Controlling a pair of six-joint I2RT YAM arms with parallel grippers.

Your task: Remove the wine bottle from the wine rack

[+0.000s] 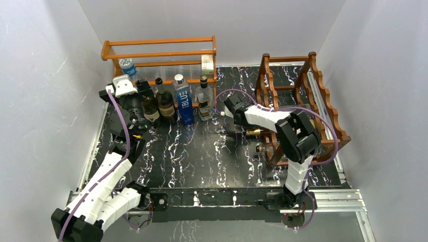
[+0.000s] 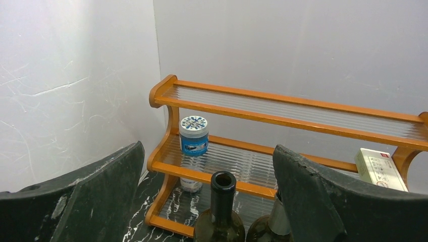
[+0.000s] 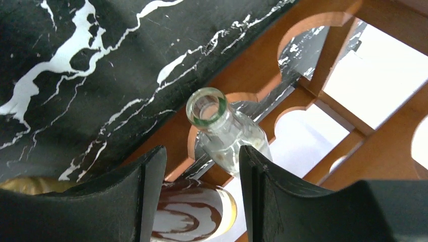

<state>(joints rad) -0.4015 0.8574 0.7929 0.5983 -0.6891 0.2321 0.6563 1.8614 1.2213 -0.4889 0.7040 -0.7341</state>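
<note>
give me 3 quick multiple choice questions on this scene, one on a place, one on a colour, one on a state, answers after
1. In the top view, the wine rack stands:
A) at the back left
B) on the right
C) at the centre front

2. The label of the jar on the orange shelf is:
A) red
B) blue
C) green

3. The left gripper is:
A) open and empty
B) shut on a bottle
C) shut on the jar

Answers: 1 B, it fills the right of that view. 2 B, the left wrist view shows blue under a patterned lid. 3 A, its fingers stand wide apart, gripping nothing.
</note>
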